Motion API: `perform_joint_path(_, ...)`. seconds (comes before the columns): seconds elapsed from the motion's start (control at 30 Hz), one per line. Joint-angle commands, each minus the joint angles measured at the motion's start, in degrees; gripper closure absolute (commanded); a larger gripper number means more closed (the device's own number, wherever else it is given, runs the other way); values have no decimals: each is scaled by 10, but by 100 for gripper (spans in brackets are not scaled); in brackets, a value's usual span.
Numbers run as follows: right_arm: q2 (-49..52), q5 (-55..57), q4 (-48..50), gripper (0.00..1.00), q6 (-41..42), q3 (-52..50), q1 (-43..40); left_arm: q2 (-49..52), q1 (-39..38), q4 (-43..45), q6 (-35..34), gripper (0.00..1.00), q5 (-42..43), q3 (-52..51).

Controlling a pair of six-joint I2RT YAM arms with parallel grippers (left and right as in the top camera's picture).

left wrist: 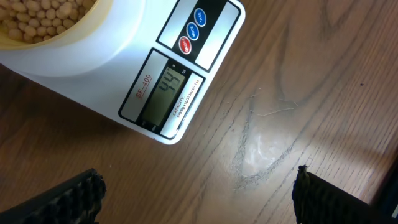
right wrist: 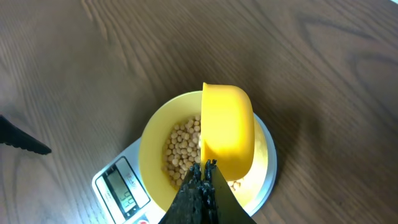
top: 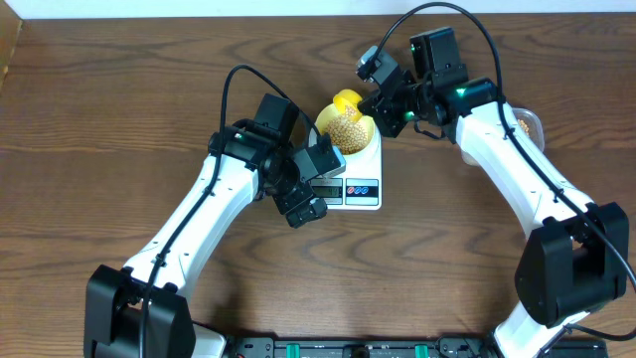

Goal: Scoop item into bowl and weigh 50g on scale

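The right gripper [right wrist: 205,169] is clamping the yellow scoop [right wrist: 227,127] directly above the bowl [right wrist: 151,134], the scoop's long axis running from the frame's bottom edge up over the bowl's centre. The beans [right wrist: 180,149], small, round and tan, are covering the bowl's floor. The bowl is sitting on the scale [left wrist: 124,68], whose display [left wrist: 163,93] is showing 44, probably a little short. The left gripper [left wrist: 199,199] is hovering empty, fingers apart, just off the scale's front edge.
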Motion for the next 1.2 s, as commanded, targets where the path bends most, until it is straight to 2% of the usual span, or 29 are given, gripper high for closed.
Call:
perform_joint_path(0.0,-16,-33,5,99,36,13,-4,4,2,-1,4,2,5,-1)
perform_joint_path(0.37,-16,-156,10,99,115,13,-64,4,2,-1,4,2,5,-1)
perform_joint_path(0.57,-16,-233,11,99,122,13,-94,4,2,-1,4,2,5,-1)
perform_joint_path(1.17,-16,-235,11,99,122,13,-109,4,2,-1,4,2,5,-1)
